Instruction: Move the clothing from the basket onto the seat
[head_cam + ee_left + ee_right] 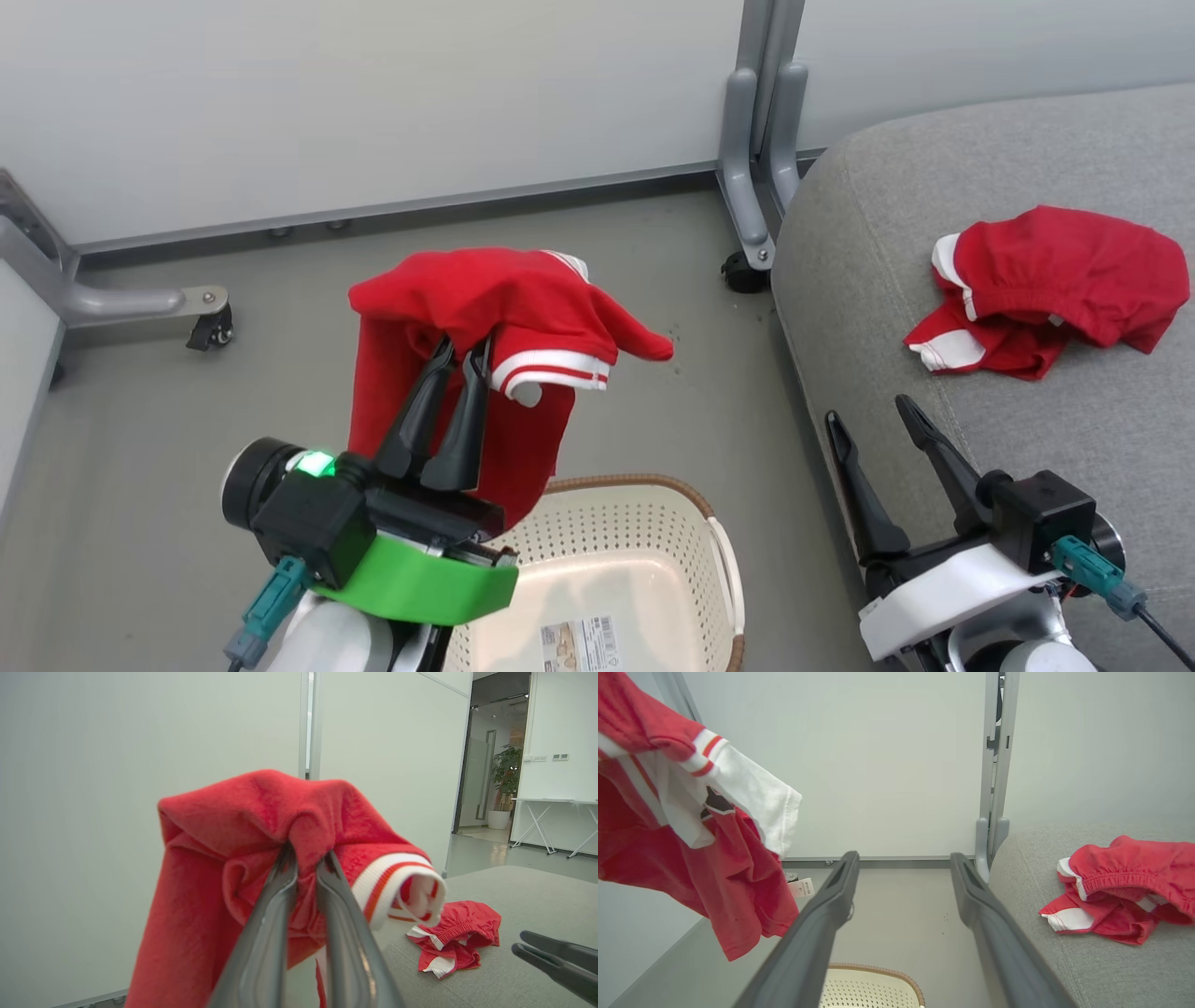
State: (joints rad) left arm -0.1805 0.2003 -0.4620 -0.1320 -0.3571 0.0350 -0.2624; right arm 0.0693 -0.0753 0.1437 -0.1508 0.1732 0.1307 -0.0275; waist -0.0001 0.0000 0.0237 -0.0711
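My left gripper is shut on a red garment with white striped trim, which hangs in the air above the cream basket. The basket's inside shows bare, with a label sticker. A second red and white garment lies crumpled on the grey seat at the right. My right gripper stands open beside the seat's front edge, nothing between its fingers.
A pale partition wall runs along the back, with grey wheeled feet at the left and a grey post with a caster next to the seat's corner. Grey floor lies between the basket and the wall.
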